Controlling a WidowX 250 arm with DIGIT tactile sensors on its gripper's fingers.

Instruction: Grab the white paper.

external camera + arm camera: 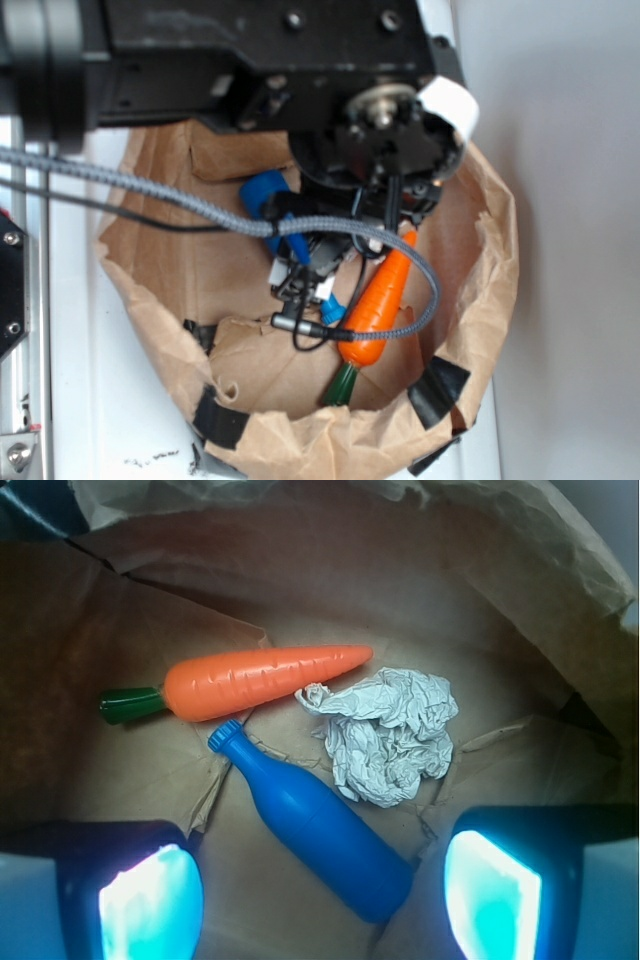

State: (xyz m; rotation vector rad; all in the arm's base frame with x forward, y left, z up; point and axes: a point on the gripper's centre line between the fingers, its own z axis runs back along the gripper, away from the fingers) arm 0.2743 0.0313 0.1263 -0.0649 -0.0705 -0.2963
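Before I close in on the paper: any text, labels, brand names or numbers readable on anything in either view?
None readable.
Blue bottle: plain, no label.
Carrot: no markings.
White paper: only creases, no print.
Brown paper bag: blank.
Claw: open, no lettering visible.

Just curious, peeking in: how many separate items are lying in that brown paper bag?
3: an orange carrot at the top, a blue bottle below it, and the white paper to their right. Others may hide outside the wrist view.

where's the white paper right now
In the wrist view, the white paper lies right of centre on the brown bag lining, below the carrot's tip, beside the blue bottle.
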